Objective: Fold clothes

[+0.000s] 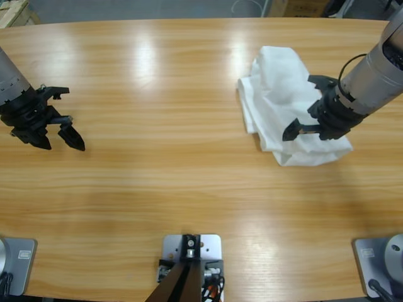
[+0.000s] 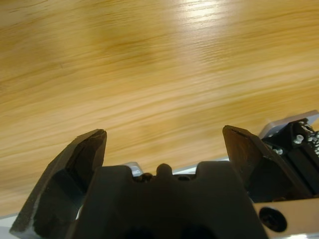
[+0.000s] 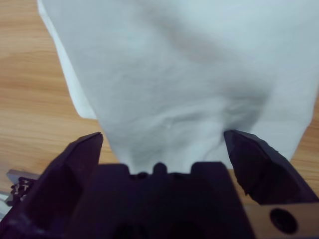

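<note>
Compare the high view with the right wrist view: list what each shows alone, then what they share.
Only the high view shows the left tool, open above bare wood far from the cloth, and the folded white cotton T-shirt's whole outline. Only the right wrist view shows fine creases in the fabric between the black jaws. Both show the open right tool over the shirt on the long wooden table.

You have the T-shirt (image 1: 277, 94) lying folded on the tabletop (image 1: 176, 82), well toward its right end. Your right gripper (image 1: 305, 107) sits over the T-shirt's right part, jaws spread above the cloth. Your left gripper (image 1: 60, 129) is far left of the T-shirt, over bare wood.
</note>
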Available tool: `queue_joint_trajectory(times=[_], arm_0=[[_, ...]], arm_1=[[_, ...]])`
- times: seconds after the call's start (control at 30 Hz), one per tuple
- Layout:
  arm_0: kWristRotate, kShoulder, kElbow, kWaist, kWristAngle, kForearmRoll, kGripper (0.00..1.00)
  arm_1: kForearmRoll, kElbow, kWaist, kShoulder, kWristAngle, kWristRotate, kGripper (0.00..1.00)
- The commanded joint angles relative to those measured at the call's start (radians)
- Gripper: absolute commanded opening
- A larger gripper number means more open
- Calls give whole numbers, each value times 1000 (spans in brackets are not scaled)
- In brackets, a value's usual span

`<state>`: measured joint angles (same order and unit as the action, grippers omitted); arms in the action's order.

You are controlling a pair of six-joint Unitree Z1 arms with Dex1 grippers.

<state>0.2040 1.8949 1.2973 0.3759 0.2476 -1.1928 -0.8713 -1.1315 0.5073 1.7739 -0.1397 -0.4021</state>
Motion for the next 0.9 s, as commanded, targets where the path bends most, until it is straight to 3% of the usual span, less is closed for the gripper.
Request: queue_joint_trajectory(times=[0.03, 0.2, 0.47, 0.7, 0.9], arm_0=[[-6, 52, -9, 12, 9, -7, 913], [-8, 49, -9, 13, 9, -7, 913], [-8, 52, -7, 13, 9, -7, 913], [-8, 50, -7, 14, 9, -7, 913], [-8, 50, -7, 17, 10, -7, 913]], arm_1=[[9, 18, 12, 40, -66, -12, 982], [56, 22, 103, 142, -83, -45, 982], [-37, -9, 109, 33, -54, -49, 982], [-245, -161, 24, -127, 59, -7, 982], [-248, -157, -3, -123, 72, 4, 982]])
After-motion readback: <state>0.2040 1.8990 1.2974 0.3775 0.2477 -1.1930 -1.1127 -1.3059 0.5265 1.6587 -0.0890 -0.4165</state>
